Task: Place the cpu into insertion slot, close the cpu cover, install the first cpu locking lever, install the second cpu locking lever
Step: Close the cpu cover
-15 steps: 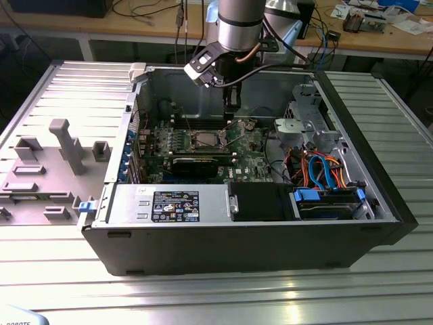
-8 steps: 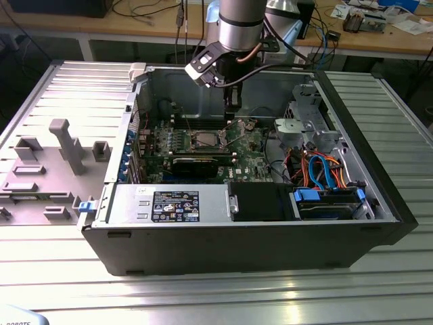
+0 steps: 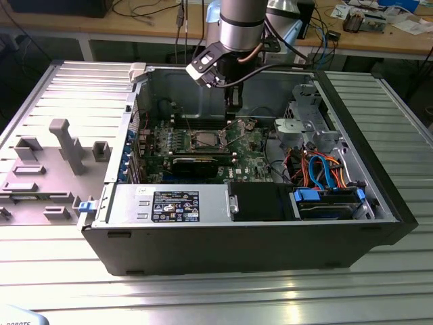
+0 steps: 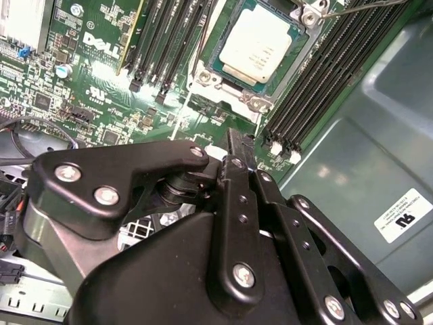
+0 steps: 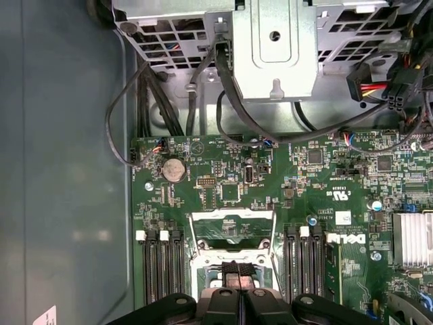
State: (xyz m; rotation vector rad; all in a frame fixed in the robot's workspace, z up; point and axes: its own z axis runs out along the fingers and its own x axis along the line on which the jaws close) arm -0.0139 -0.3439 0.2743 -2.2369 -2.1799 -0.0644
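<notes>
cpu (image 4: 256,44): dull silvery square, flat in insertion slot (image 4: 205,79) | cpu cover (image 5: 233,230): metal window frame tilted open | gripper (image 4: 241,142): black fingers pressed together, 1 o'clock of slot in exterior view | memory slots (image 4: 318,74) flank socket

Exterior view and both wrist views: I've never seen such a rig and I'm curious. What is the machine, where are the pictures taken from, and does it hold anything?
The exterior view, from a camera off the arm, shows one silver robot arm reaching into an open computer case on a ribbed metal table. Both wrist views come from cameras riding on the arm; they look past its black gripper at the green motherboard. The cpu sits in the insertion slot, and the cpu cover is swung open. The fingers look shut, with nothing seen between them.
</notes>
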